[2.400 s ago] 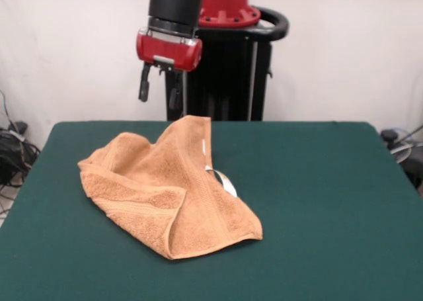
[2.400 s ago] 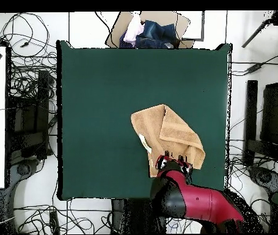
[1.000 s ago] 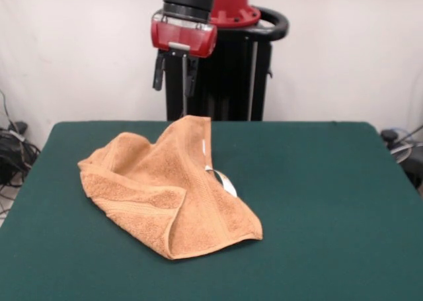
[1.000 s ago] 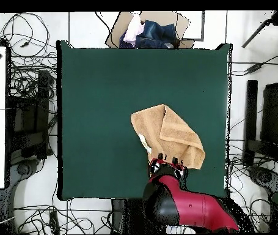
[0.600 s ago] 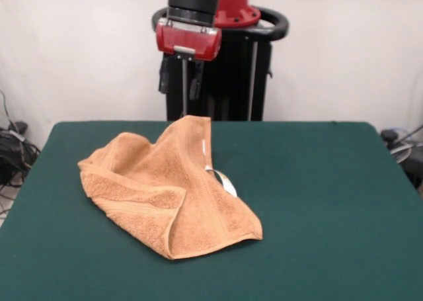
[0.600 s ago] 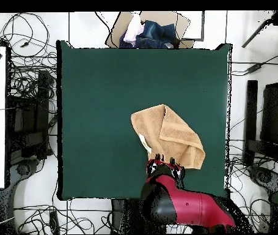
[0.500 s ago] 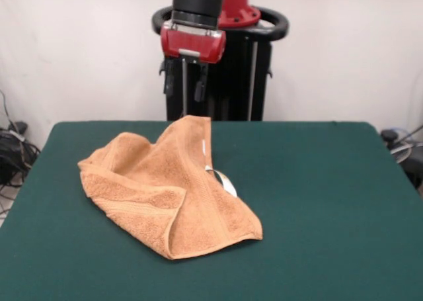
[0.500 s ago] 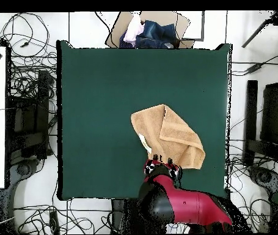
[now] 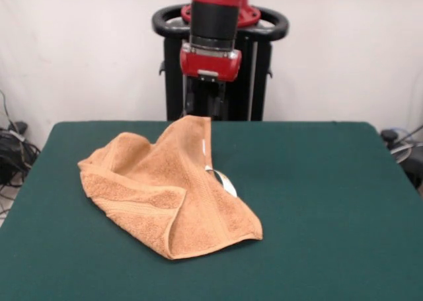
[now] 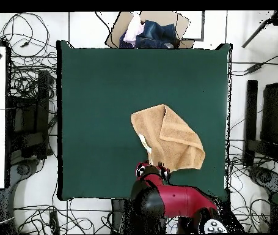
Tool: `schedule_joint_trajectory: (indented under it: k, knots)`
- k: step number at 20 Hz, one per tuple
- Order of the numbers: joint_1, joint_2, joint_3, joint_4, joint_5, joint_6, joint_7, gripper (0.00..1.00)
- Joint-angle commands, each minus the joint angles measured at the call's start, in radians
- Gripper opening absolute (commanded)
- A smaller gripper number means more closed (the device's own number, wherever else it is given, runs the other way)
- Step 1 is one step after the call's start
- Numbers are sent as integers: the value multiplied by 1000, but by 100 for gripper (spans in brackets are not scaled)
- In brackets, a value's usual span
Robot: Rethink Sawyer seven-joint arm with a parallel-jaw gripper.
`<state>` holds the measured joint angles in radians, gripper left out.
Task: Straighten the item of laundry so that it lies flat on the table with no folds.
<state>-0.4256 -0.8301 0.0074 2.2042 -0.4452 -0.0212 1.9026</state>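
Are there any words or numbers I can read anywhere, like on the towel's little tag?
None can be read. The small white tag on the towel is too small and blurred to read. No lettering shows on the gripper or the table.

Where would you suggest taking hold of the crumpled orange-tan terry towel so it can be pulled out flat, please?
Probably the raised corner of the orange-tan terry towel nearest the robot's hand, at. It stands up off the dark green felt table, so it can be pinched from above and drawn outward.
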Motion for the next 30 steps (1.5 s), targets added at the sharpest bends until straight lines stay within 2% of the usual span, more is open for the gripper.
schedule_joint_trajectory:
  k: [1,2,5,8,13,30]
  knots:
    - [53,155,-33,-80,40,-116,168,100]
    - [63,159,-47,-86,39,-132,165,0]
    - [86,169,-81,-93,46,-172,169,0]
    - [77,169,-78,-84,57,-145,165,0]
    - [101,178,-87,-97,82,-172,167,0]
    - [110,223,-114,-149,84,-222,149,0]
